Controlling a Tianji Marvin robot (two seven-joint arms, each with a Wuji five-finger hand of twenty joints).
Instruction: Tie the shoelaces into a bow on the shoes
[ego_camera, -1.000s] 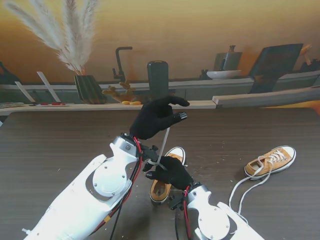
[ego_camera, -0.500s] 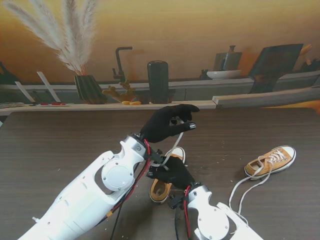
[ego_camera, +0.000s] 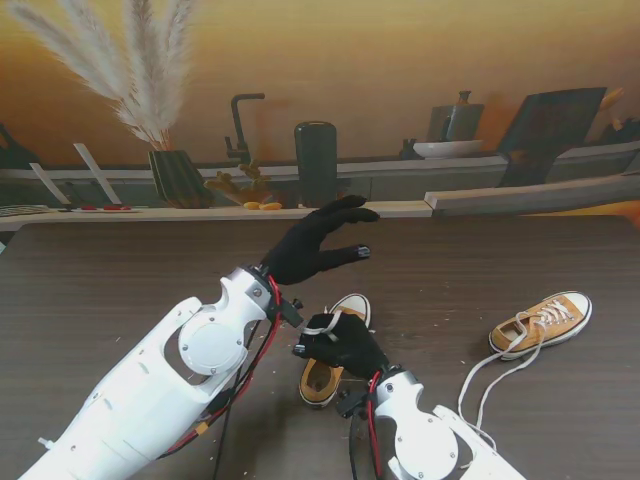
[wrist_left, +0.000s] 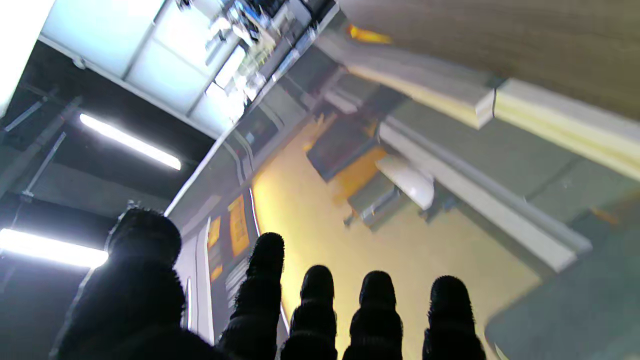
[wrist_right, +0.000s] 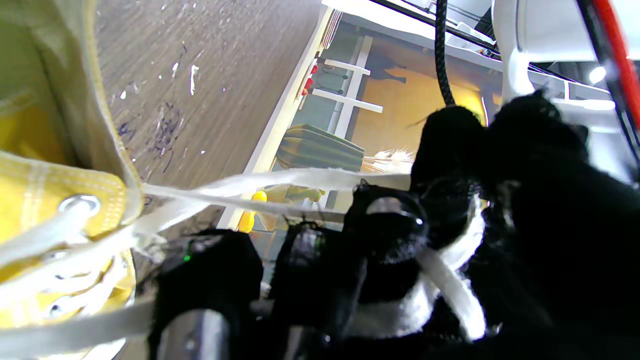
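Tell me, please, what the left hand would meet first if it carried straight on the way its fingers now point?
Probably nothing close: the left hand is raised, fingers spread, aimed over the table toward the backdrop wall. Its wrist view shows only that distant scenery, though depth is unclear.

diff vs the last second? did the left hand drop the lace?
Yes. The left hand had the lace pinched and pulled up from the near shoe; now its fingers are spread and hold nothing, and the lace has gone slack. The arm has also swung slightly left. Unchanged: the right hand stays closed on the lace over the near shoe; the far shoe lies untied on the right.
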